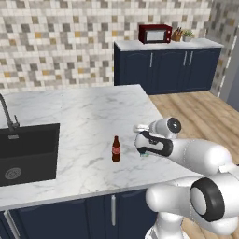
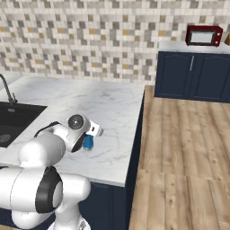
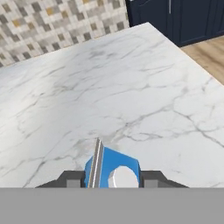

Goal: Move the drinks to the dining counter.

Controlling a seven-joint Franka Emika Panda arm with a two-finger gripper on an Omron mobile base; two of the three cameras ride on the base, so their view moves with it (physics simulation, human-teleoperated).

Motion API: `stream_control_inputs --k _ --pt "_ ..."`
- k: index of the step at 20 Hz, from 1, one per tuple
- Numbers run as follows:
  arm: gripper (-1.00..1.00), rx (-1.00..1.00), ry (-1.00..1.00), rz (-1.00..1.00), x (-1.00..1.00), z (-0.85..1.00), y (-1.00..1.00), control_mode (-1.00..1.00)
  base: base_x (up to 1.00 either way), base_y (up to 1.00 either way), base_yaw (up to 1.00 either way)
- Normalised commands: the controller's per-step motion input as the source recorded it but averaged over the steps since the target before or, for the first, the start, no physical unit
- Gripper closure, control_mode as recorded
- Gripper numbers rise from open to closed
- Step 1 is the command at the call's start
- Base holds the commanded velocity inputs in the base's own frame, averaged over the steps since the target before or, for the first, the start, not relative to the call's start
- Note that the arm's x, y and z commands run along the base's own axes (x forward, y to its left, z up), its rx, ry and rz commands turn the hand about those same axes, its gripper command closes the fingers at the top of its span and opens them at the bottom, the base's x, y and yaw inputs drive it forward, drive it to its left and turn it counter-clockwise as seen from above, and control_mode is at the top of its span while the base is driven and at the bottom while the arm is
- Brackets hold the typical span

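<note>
The dark cola bottle (image 1: 115, 149) with a red label stands upright on the white marble dining counter (image 1: 88, 116), right of the black sink. My gripper (image 3: 111, 179) is shut on the blue gable-top carton (image 3: 113, 168), whose ridge points up between the dark fingers (image 3: 72, 178). From the right base view the blue carton (image 2: 88, 143) peeks out under the white hand, low over the counter (image 2: 112, 108) near its front right corner. In the left base view the hand (image 1: 151, 144) hovers right of the cola bottle.
A black inset sink (image 1: 28, 151) with a curved faucet (image 1: 7, 114) lies at the counter's left. A red microwave (image 1: 155, 33) sits on the far navy cabinets. Wooden floor (image 2: 184, 148) opens right of the island's edge.
</note>
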Motion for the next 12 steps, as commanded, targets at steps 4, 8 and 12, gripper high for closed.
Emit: stream_control_inputs --k 4,8,12 --pt "1.00 0.00 0.00 0.00 0.04 -0.28 0.00 -1.00 0.00 0.00 0.00" --pt "1.00 0.00 0.00 0.00 0.02 -0.28 0.00 -1.00 0.00 0.00 0.00" --pt "-1.00 0.00 0.00 0.00 0.00 -0.23 -0.01 -1.00 0.00 0.00 0.00"
